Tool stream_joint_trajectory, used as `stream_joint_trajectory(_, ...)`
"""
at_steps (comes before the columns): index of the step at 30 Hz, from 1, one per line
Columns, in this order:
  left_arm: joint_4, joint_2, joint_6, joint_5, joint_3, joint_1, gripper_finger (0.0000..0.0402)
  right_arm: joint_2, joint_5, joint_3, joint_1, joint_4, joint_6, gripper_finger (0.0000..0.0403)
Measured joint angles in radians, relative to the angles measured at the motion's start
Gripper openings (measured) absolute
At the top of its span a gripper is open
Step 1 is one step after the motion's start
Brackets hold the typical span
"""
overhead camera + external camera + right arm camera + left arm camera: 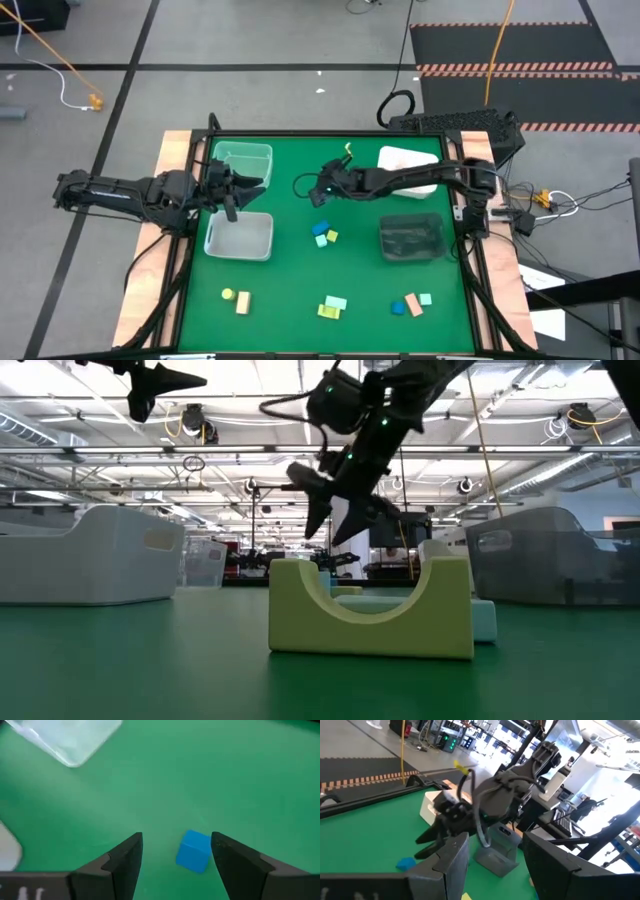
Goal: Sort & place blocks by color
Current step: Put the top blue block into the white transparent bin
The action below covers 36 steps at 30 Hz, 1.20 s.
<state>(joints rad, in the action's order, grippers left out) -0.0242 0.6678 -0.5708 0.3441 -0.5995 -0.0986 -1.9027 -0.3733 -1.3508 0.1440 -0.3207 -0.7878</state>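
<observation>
The blocks lie scattered over the green table (290, 270). A blue cube (194, 851) sits in a middle cluster (323, 234) with a teal and a yellow one. My right gripper (175, 837) hovers open above that cube, fingers pointing down, touching nothing; it also shows in the high view (319, 194) and the low view (327, 525). A yellow-green arch block (370, 610) stands near the table's near edge. My left gripper (495, 840) is open and held up between the two left trays (234, 198).
A clear tray (243, 160) and a pale tray (240, 237) stand at the left, a white tray (408, 160) and a dark tray (411, 238) at the right. Near the front edge lie a yellow round piece (228, 294), a tan bar (242, 303), a yellow-green and mint pair (332, 306), and an orange, blue and mint group (411, 303).
</observation>
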Motion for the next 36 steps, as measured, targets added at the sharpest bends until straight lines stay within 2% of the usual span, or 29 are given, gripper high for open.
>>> stream_joint_trajectory(16,-0.003,0.000,-0.014,0.000,0.000,0.000,0.0186,-0.147,0.001,-0.003,0.011,-0.019,-0.089,0.0226)
stream_joint_trajectory(22,-0.002,0.000,-0.014,0.000,0.000,0.000,0.0186,-0.171,-0.073,-0.002,0.008,0.002,-0.005,0.0224)
stream_joint_trajectory(27,-0.002,0.000,-0.009,0.001,0.000,0.000,0.0186,-0.172,-0.072,-0.002,0.004,-0.006,0.090,0.0190)
stream_joint_trajectory(33,-0.001,0.000,0.028,0.002,0.000,0.000,0.0186,-0.172,-0.056,-0.002,0.002,-0.006,0.137,0.0113)
stream_joint_trajectory(36,0.005,0.000,0.038,0.011,0.000,0.000,0.0186,-0.170,0.006,-0.002,0.006,0.000,0.161,0.0113)
